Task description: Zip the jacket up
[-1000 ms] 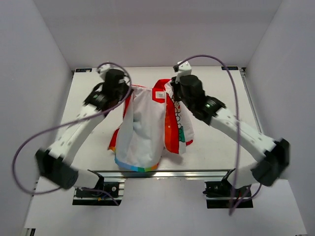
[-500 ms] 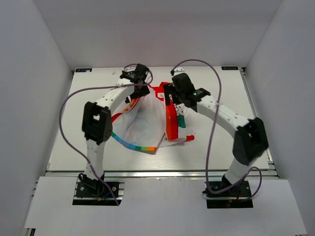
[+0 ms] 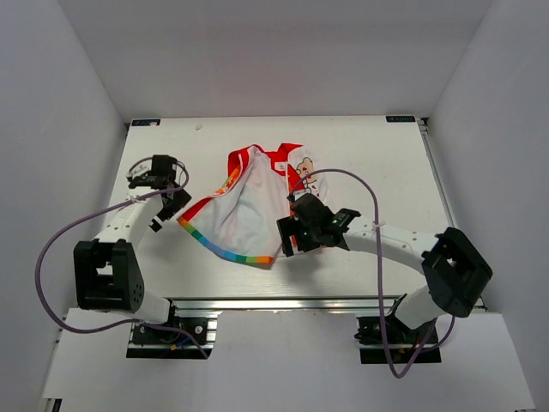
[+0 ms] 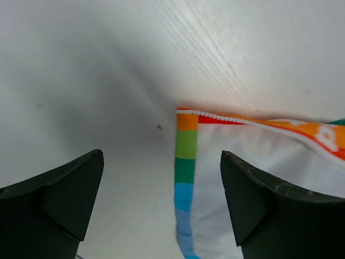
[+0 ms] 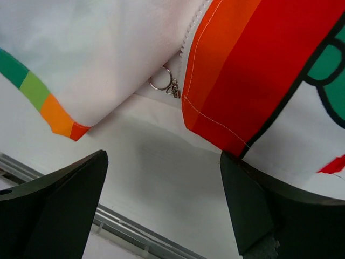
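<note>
- Jacket (image 3: 249, 202) lies on the white surface (image 3: 386, 172), about mid-width between the two arms and spread out in a rumpled fan.
- Front is not zipped; white fabric faces up, and the red hood lining (image 3: 279, 159) sits at the far end.
- Rainbow hem (image 3: 225, 247) runs diagonally along the near-left side of the garment.
- Cartoon print (image 3: 304, 167) shows on the right panel, near the hood.
- Left pincer (image 3: 168, 206) is released, jaws wide, nothing between them. It sits just beside the hem's left corner and does not touch it.
- Left wrist view: left pincer (image 4: 160, 156) frames the hem corner (image 4: 185, 162), with white zipper teeth (image 4: 215, 115) running right along the orange edge. Cloth lies flat on the surface.
- Right pincer (image 3: 285, 239) is released, jaws wide, empty. It is low at the jacket's near-right edge, close to the hem's end.
- Right wrist view: right pincer (image 5: 163, 155) is apart from the cloth. The metal ring pull (image 5: 161, 81) hangs where the white panel meets the orange-red panel (image 5: 259, 70).
- Rainbow hem end (image 5: 38, 91) shows at the left of that view.
- Metal rail (image 3: 283, 302) runs along the near edge of the surface.
</note>
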You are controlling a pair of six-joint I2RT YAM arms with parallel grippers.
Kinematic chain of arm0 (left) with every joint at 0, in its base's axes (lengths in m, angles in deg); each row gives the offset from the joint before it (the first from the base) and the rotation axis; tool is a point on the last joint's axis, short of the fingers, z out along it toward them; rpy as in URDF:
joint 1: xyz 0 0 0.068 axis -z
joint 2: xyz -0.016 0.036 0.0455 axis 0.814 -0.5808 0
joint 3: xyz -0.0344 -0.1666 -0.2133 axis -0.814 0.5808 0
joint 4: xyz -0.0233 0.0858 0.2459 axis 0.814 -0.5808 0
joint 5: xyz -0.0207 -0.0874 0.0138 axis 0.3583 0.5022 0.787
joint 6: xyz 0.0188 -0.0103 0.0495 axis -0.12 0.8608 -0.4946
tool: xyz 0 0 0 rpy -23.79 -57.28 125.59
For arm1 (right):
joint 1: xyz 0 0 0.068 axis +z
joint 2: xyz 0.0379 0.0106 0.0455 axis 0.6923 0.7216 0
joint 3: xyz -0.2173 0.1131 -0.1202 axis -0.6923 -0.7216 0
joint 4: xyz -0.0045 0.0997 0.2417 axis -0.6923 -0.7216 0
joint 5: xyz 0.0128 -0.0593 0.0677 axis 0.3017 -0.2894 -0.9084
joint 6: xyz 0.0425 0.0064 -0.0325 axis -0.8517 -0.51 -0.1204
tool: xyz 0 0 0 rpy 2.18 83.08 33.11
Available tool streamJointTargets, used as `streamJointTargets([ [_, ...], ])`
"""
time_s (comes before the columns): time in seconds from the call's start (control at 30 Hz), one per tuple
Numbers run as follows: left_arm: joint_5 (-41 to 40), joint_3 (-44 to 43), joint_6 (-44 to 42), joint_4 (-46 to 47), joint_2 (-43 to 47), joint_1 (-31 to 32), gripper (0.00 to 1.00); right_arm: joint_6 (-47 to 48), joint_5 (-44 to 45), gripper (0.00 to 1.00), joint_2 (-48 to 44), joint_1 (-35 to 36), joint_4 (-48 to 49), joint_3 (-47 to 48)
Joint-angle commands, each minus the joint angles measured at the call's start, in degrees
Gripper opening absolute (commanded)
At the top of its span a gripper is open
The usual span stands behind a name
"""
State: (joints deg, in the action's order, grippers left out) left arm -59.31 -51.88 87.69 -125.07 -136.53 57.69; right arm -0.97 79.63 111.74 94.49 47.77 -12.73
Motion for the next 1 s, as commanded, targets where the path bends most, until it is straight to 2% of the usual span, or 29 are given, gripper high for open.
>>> streamJointTargets([
  [0.0, 3.7, 3.0, -1.6, 6.4, -1.1, 0.2, 0.98, -4.9, 1.5, 0.89, 3.0, 0.3, 3.6, 1.0],
  [0.13, 5.1, 7.5, -6.5, 17.9, -3.8, -0.4, 0.98, -7.1, 6.1, 0.89, 7.5, 0.4, 1.9, 4.3],
  [0.27, 4.0, 11.1, -10.6, 23.6, -4.5, -0.9, 0.98, -7.3, 6.8, 0.89, 8.9, 0.3, 1.2, 4.8],
  [0.4, 7.3, 13.8, -13.4, 29.2, -5.1, -1.0, 0.89, -8.3, 8.4, 0.89, 8.9, 0.3, 0.2, 5.2],
  [0.5, 11.6, 13.9, -14.9, 32.5, -7.3, -1.1, 0.79, -8.6, 9.6, 0.89, 8.0, 0.3, -0.9, 5.6],
  [0.6, 14.6, 13.9, -16.1, 36.0, -10.5, -1.0, 0.56, -8.9, 10.5, 0.89, 6.3, 0.3, -2.0, 5.5],
  [0.63, 15.0, 13.3, -16.1, 36.2, -11.8, -1.0, 0.31, -9.0, 10.7, 0.89, 5.8, 0.3, -2.7, 5.4],
  [0.7, 15.7, 12.7, -16.5, 35.8, -12.6, -1.0, 0.04, -9.1, 11.0, 0.89, 3.3, 0.3, -3.1, 4.8],
  [0.73, 15.5, 12.6, -16.5, 35.8, -12.6, -1.0, 0.0, -9.2, 11.0, 0.89, 2.5, 0.2, -3.2, 4.4],
  [0.87, 14.2, 14.8, -16.6, 36.1, -7.5, -1.0, 0.0, -9.0, 10.6, 0.89, -2.8, 0.3, -4.1, 3.5],
  [0.97, 13.7, 17.6, -15.5, 36.7, 1.2, -0.9, 0.0, -8.6, 10.2, 0.89, -5.9, 0.3, -4.7, 3.4],
])
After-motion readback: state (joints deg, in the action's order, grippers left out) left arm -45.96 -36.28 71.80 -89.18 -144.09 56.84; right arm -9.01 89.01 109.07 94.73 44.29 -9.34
